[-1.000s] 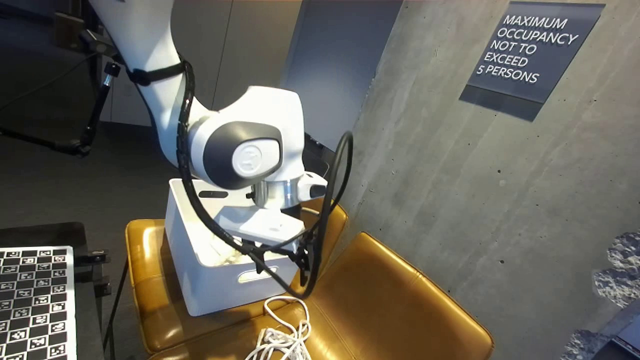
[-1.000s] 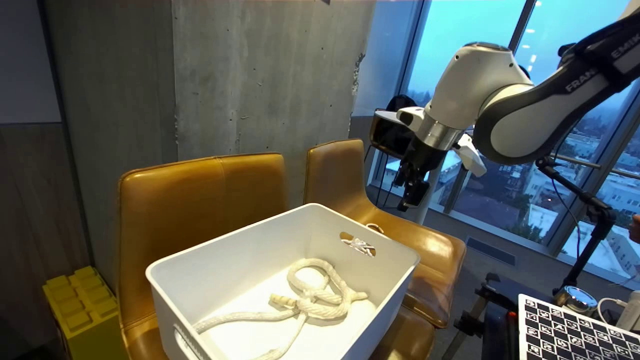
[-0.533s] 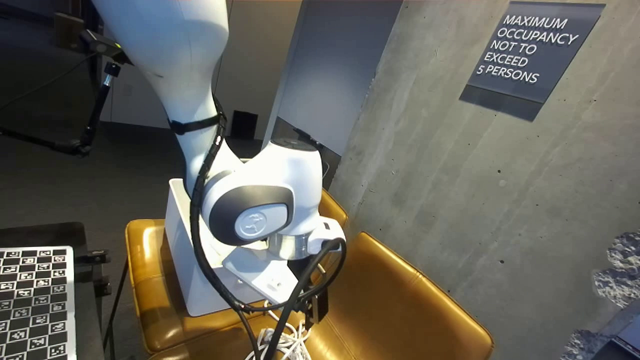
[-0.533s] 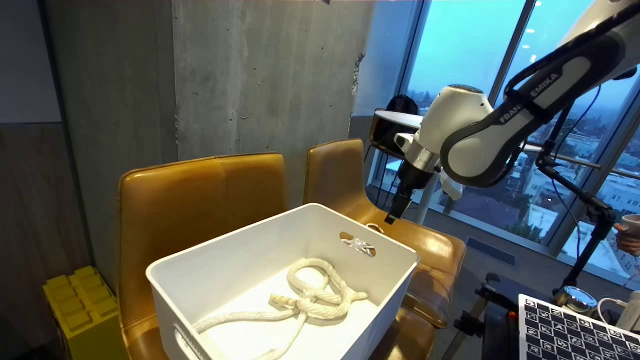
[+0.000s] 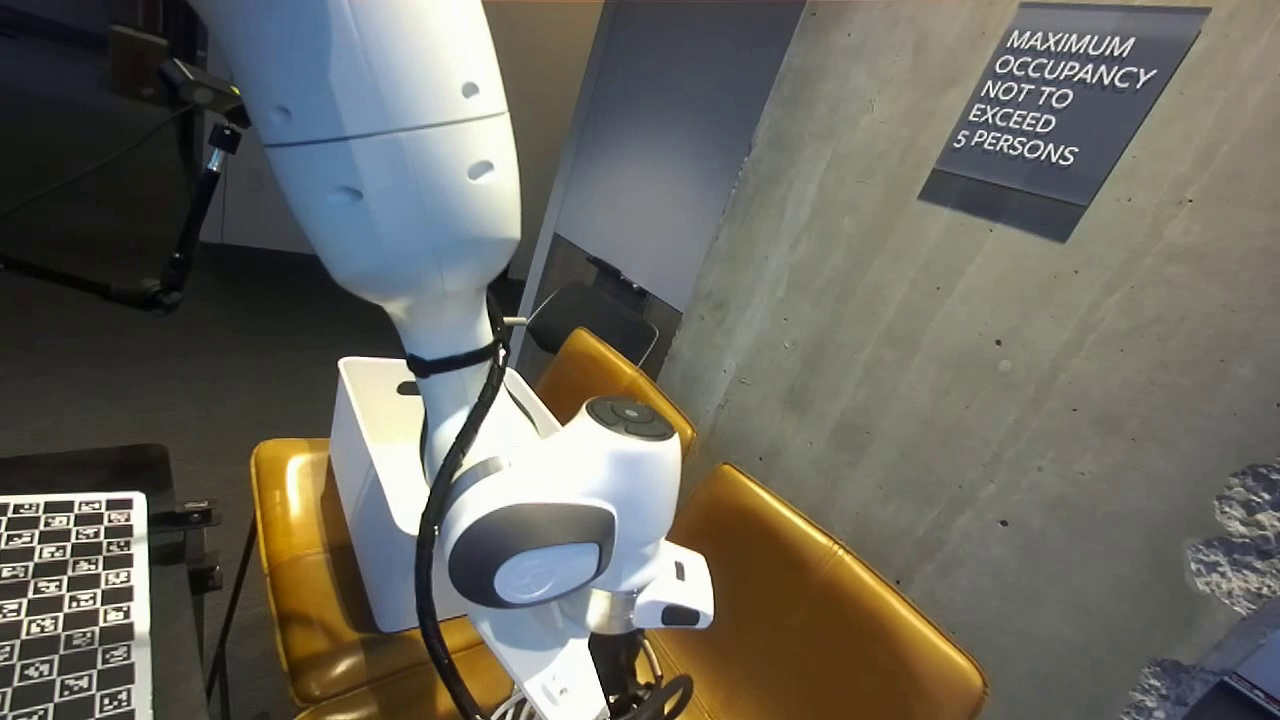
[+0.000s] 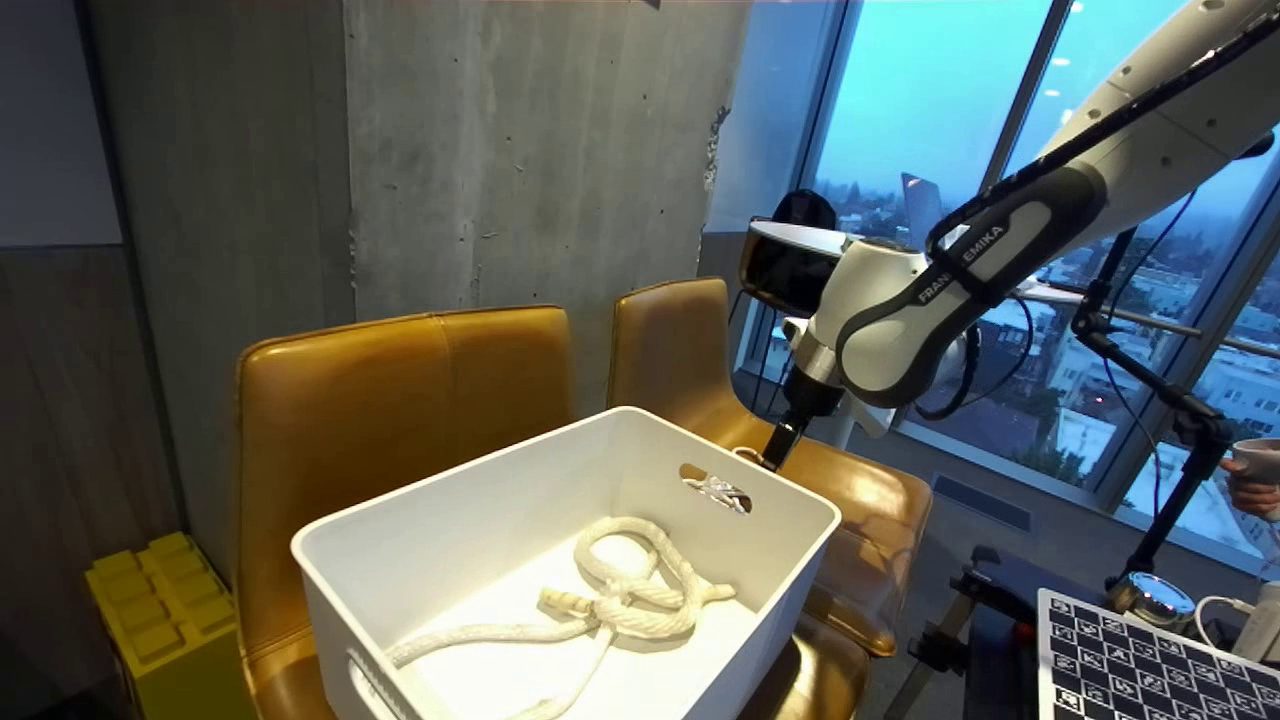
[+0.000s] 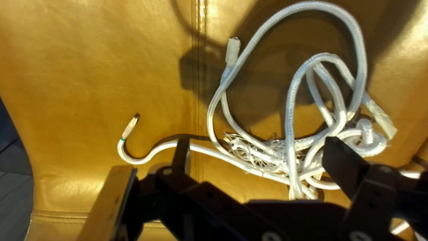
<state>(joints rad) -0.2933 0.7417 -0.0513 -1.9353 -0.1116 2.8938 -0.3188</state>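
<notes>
White cord (image 7: 290, 147) is lying in a loose tangle on a tan leather chair (image 7: 83, 83), below the gripper (image 7: 257, 145), whose jaws are standing wide apart, unclenched; a white bin (image 6: 480, 510) nearby is holding thick rope (image 6: 655, 627).

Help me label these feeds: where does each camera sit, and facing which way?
In an exterior view, the camera sits high, facing chairs and a concrete wall; the arm fills the middle.
In an exterior view, the camera overlooks the bin with windows beyond; the arm shows at right.
Wrist view: on the wrist, facing rope on a chair; open gripper at bottom.
Both exterior views share arm, bin and chairs.
</notes>
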